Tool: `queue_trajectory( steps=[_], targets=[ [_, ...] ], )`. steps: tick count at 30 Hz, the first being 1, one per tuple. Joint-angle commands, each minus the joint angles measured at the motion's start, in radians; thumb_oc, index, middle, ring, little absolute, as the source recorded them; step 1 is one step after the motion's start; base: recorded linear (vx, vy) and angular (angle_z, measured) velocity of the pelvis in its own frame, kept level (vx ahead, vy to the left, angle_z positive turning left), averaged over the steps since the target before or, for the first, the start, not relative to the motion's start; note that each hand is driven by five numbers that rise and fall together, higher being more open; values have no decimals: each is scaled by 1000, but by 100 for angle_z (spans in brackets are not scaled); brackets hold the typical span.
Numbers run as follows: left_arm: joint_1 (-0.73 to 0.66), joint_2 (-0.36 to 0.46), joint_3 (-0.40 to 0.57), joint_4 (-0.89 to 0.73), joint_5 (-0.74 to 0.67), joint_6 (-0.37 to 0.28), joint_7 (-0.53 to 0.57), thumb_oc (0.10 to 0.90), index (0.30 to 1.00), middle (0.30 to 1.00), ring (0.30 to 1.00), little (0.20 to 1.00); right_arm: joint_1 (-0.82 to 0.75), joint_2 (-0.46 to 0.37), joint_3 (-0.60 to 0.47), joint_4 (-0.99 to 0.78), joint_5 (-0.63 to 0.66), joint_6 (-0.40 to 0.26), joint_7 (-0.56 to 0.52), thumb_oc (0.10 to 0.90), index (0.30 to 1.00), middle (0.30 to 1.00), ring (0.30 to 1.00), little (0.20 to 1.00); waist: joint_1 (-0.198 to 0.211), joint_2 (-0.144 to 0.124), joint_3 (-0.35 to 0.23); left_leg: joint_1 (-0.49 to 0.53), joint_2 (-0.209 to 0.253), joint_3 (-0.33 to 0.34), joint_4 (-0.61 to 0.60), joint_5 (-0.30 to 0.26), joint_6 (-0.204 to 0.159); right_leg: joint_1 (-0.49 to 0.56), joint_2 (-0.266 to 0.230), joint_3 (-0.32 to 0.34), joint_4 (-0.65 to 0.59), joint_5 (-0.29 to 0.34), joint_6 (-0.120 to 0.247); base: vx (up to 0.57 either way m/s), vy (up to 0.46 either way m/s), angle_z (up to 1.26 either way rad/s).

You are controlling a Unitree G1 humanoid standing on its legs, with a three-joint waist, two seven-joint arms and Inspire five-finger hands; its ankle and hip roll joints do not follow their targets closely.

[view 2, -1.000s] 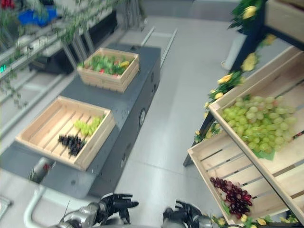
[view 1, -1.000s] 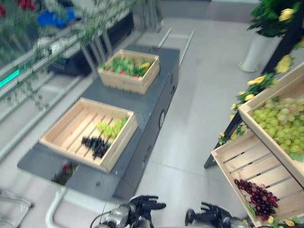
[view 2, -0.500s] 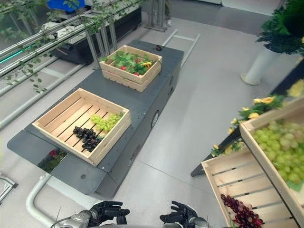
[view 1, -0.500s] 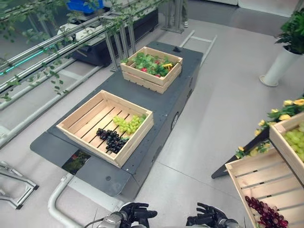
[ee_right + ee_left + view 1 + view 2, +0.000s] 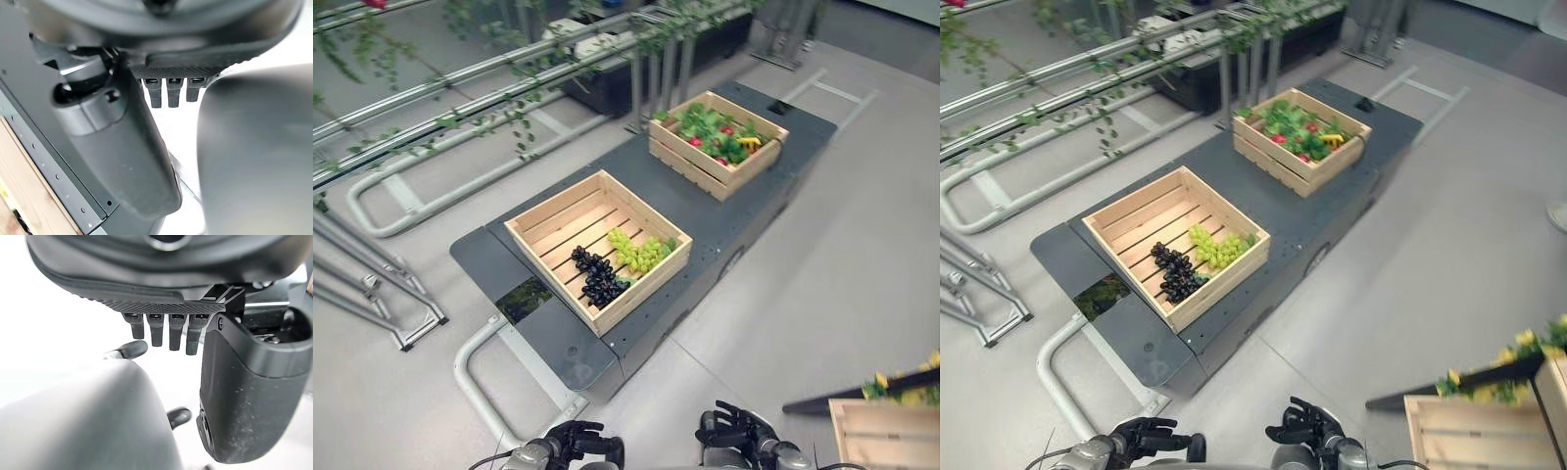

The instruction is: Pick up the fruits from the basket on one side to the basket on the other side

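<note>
Grey floor surrounds a low dark grey platform (image 5: 724, 220) that carries two wooden crates. On the platform, the nearer crate (image 5: 599, 245) holds a bunch of green grapes (image 5: 641, 253) lying just beside a bunch of dark grapes (image 5: 599, 278), both gathered in the corner of that crate closest to the robot. Beyond that crate, farther along the platform, a second crate (image 5: 718, 143) is filled with leafy greens and small red and yellow items. Off to the platform's right, near the robot, the corner of a third wooden crate (image 5: 1474, 434) shows, with yellow flowers (image 5: 1518, 343) just behind it. Close to the robot, well apart from the platform, the left hand (image 5: 573, 443) and the right hand (image 5: 734, 431) hang low with relaxed, loosely bent fingers, grasping nothing.
</note>
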Motion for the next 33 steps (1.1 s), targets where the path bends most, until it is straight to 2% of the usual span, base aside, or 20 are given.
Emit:
queue_trajectory(
  steps=[1,3,4,5,8,10,13,14,15,17,18,21,25,26,27,29,30,33],
  targets=[
    [-63,3,-27,-46,-55,-65,-34,800,900,900,900,900,-61,-20,-18,-49,50,-41,33,800,900,900,900,900,-12,-11,33,-12,-29,46,75,-61,93,-138,-55,44,-8,142,12,233,-353,16],
    [-60,3,-22,-61,-66,-68,-25,800,900,900,900,900,-69,-16,-1,-53,69,-45,35,800,900,900,900,900,-15,-24,40,-3,-5,29,91,-78,89,-129,-47,52,0,142,12,291,-531,37],
    [-64,2,-26,-71,-63,-73,-31,800,900,900,900,900,-73,-14,9,-63,87,-47,30,800,900,900,900,900,-17,-28,41,-1,19,16,96,-73,78,-126,-27,53,56,102,12,274,-548,65],
    [-65,-1,-23,-74,-63,-73,-32,800,900,900,900,900,-75,-15,12,-68,90,-46,28,800,900,900,900,900,-18,-29,39,4,29,12,94,-71,72,-123,-25,48,61,98,11,243,-467,73],
    [-79,-19,-13,-75,-107,-85,-38,800,900,900,900,900,-77,-20,49,-84,82,-26,9,800,900,900,900,900,-23,-30,18,34,103,21,80,-28,23,-112,16,-5,102,44,-30,247,-411,50],
    [-97,-34,-9,-87,-100,-71,-31,800,900,900,900,900,-77,-21,60,-86,97,-14,-3,800,900,900,900,900,-20,-34,18,-6,108,24,158,8,18,-87,31,-30,98,28,-55,200,-359,38],
    [-139,-63,-28,-106,-92,-108,-40,800,900,900,900,900,-78,-43,57,-91,113,-15,-16,800,900,900,900,900,-28,-27,32,-94,116,62,292,64,-7,-49,37,-93,80,7,-88,140,-248,75],
    [-144,-66,-35,-118,-91,-111,-37,800,900,900,900,900,-75,-49,51,-91,118,-20,-20,800,900,900,900,900,-29,-25,35,-99,112,67,292,57,-8,-44,32,-99,76,5,-87,115,7,87],
    [-148,-72,-54,-140,-76,-147,-20,800,900,900,900,900,-70,-63,35,-93,132,-28,-23,800,900,900,900,900,-37,-14,43,-106,98,70,254,50,-5,-37,25,-104,71,0,-85,112,96,59],
    [-148,-70,-62,-166,-87,-157,-18,800,900,900,900,900,-66,-73,24,-97,126,-32,-19,800,900,900,900,900,-43,1,47,-100,91,67,178,61,-7,-37,26,-99,68,-5,-82,121,134,28],
    [-149,-65,-62,-192,-96,-170,-5,800,900,900,900,900,-55,-80,21,-106,119,-36,-16,800,900,900,900,900,-43,15,51,-93,92,51,79,84,-15,-33,29,-93,60,-8,-78,136,136,3],
    [-159,-44,-63,-249,-65,-203,53,800,900,900,900,900,-26,-90,15,-131,127,-32,-9,800,900,900,900,900,-40,34,60,-108,109,6,-25,149,-41,-11,29,-81,46,-19,-70,193,204,9],
    [-169,1,-62,-349,29,-248,130,800,900,900,900,900,2,-87,10,-151,145,-45,-8,800,900,900,900,900,-43,35,66,-99,91,18,1,111,-30,-12,-7,-72,65,-28,-50,192,318,-19],
    [-176,42,-63,-431,63,-272,174,800,900,900,900,900,26,-80,11,-182,157,-64,-18,800,900,900,900,900,-49,42,71,-89,77,40,-3,98,-21,-24,-29,-70,89,-30,-34,112,245,-22],
    [-177,50,-62,-445,69,-276,179,800,900,900,900,900,31,-79,10,-186,159,-66,-20,800,900,900,900,900,-49,42,72,-89,73,40,-1,94,-19,-27,-34,-69,92,-29,-30,138,347,-10],
    [-200,125,-69,-591,138,-287,229,800,900,900,900,900,64,-75,-3,-229,151,-79,-8,800,900,900,900,900,-54,38,83,-95,51,46,11,68,-1,-43,-64,-60,96,-13,-3,57,202,-8],
    [-207,138,-73,-614,137,-278,233,800,900,900,900,900,66,-75,-4,-230,149,-82,-4,800,900,900,900,900,-55,37,85,-96,48,48,15,62,1,-46,-68,-58,96,-10,1,14,117,-10],
    [-260,243,-96,-757,203,-275,271,800,900,900,900,900,72,-82,-3,-238,137,-96,11,800,900,900,900,900,-60,32,108,-115,31,56,62,24,13,-67,-87,-38,89,10,20,-9,67,-9]
  ],
)
